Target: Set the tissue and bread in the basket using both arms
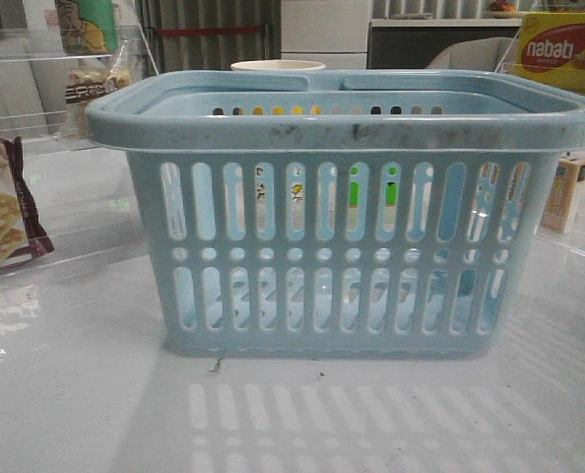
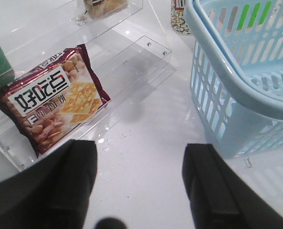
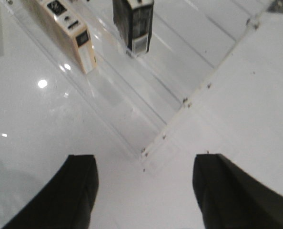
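Both grippers – left (image 2: 139, 191), right (image 3: 144, 191) – hang spread and empty. Basket (image 1: 347, 118) fills mid-frame; bread (image 1: 94, 87) upper left, round tub top centre. Descend squarely, avoiding the crackers (image 2: 53, 107).

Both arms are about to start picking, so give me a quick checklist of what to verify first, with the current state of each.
1. Left gripper open, empty: ok.
2. Right gripper open, empty: ok.
3. Basket upright, handles folded down: ok.
4. Bread located on the clear shelf, back left: ok.
5. Tissue located: cannot tell; a dark packet stands on the right shelf beside a tan box.
6. Basket empty: ok.
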`<act>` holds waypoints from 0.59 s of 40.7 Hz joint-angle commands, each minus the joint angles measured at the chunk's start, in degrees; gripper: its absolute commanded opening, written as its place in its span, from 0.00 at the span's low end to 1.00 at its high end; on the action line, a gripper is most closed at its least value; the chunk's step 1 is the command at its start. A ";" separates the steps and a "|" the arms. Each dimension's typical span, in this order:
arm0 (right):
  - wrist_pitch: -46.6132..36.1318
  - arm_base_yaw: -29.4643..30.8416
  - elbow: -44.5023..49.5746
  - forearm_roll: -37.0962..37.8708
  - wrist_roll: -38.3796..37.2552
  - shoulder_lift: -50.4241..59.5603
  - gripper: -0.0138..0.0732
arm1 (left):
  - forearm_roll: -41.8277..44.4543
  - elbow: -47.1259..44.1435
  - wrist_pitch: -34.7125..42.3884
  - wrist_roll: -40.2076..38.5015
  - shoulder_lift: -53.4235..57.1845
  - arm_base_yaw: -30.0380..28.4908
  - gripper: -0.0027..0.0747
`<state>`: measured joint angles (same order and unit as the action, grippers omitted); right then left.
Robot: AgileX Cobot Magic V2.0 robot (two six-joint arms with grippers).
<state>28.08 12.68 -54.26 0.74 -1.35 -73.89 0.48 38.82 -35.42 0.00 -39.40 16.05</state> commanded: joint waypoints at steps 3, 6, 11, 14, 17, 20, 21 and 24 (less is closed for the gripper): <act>-6.46 0.18 -7.85 0.64 -0.23 -6.43 0.78 | 0.06 1.68 4.83 0.30 -0.15 0.48 0.56; -7.00 0.18 -10.78 0.64 -0.23 -9.98 0.78 | 0.06 1.68 4.83 0.30 -0.15 0.48 0.55; -7.80 0.13 -15.54 0.64 -0.23 -15.69 0.78 | 0.06 1.68 4.83 0.30 -0.15 0.48 0.55; -8.45 0.12 -17.71 0.64 -0.23 -18.38 0.78 | 0.06 1.68 4.83 0.30 -0.15 0.48 0.55; -9.52 0.12 -19.45 0.59 -0.23 -20.68 0.78 | 0.06 1.68 4.83 0.30 -0.15 0.48 0.55; -10.75 0.12 -21.15 0.59 -0.23 -22.83 0.78 | 0.06 1.68 4.83 0.30 -0.15 0.48 0.55; -11.17 0.12 -21.69 0.59 -0.23 -23.48 0.78 | 0.06 1.68 4.83 0.30 -0.15 0.48 0.55; -12.09 0.12 -22.79 0.59 -0.23 -24.99 0.78 | 0.06 1.68 4.83 0.30 -0.15 0.48 0.55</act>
<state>21.21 12.68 -73.86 0.71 -1.35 -100.08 0.59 38.82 -35.19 0.00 -39.40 16.05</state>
